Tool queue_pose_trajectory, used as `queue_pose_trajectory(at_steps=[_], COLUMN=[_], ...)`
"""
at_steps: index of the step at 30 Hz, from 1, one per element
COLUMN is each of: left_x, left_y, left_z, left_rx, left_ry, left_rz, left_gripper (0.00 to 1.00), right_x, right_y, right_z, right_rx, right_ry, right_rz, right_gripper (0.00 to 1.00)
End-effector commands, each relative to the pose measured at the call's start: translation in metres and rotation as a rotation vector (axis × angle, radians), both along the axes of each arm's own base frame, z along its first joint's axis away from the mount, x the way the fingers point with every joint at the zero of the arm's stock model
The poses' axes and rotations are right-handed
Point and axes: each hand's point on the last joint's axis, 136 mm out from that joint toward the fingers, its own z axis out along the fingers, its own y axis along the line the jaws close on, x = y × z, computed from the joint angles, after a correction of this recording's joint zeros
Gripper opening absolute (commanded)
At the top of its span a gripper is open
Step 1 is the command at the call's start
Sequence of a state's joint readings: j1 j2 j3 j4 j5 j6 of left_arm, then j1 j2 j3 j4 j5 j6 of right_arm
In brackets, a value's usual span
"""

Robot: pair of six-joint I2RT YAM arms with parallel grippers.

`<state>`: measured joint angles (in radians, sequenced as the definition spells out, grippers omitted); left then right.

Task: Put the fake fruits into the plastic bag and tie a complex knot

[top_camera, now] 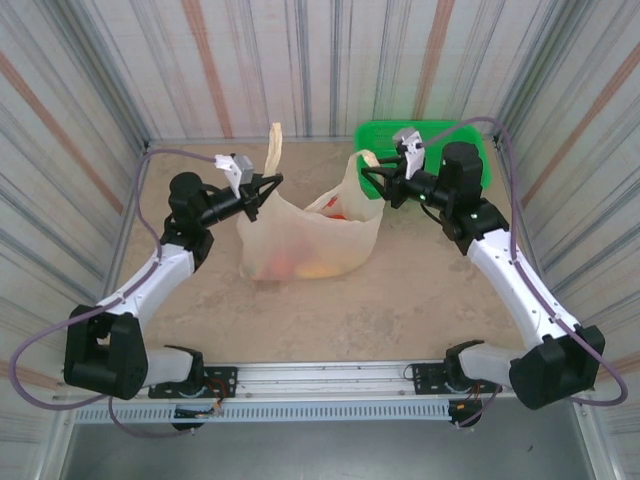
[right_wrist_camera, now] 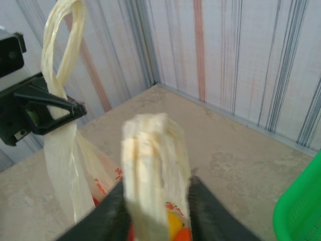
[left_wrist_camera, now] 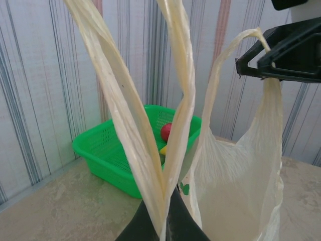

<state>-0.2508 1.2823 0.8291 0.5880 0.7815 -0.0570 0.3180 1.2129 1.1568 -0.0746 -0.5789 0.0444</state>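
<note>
At the centre of the table, the plastic bag stands upright with fake fruits inside. The left gripper is clamped on the left handle — the right gripper is closing on the right handle, near the green basket. The handles stand apart.

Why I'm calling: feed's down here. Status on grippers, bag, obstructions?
Left gripper shut on left handle, right gripper closing on right handle. Plastic bag upright, fake fruits inside, untied. Green basket behind the bag, red fruit in it.
</note>
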Motion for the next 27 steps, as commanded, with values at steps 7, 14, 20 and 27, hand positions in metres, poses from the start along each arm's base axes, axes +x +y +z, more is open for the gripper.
queue_pose_trajectory(at_steps=[7,14,20,27], left_x=[-0.020,-0.032,-0.029,-0.023], left_y=[-0.007,-0.007,-0.005,-0.009], left_z=[0.022,0.034,0.034,0.024], left_rx=[-0.015,-0.027,-0.031,-0.030], left_ry=[-0.074,-0.123,-0.124,-0.085], left_rz=[-0.026,-0.027,-0.002,-0.011], left_gripper=[0.00,0.00,0.00,0.00], right_x=[-0.027,-0.055,-0.054,-0.046], right_y=[0.000,0.019,0.027,0.047], right_z=[0.061,0.083,0.071,0.033], right_rx=[0.076,-0.004,-0.049,-0.068], right_ry=[-0.064,-0.138,-0.114,-0.055], right_rz=[0.011,-0.022,-0.038,0.023], right_gripper=[0.00,0.00,0.00,0.00])
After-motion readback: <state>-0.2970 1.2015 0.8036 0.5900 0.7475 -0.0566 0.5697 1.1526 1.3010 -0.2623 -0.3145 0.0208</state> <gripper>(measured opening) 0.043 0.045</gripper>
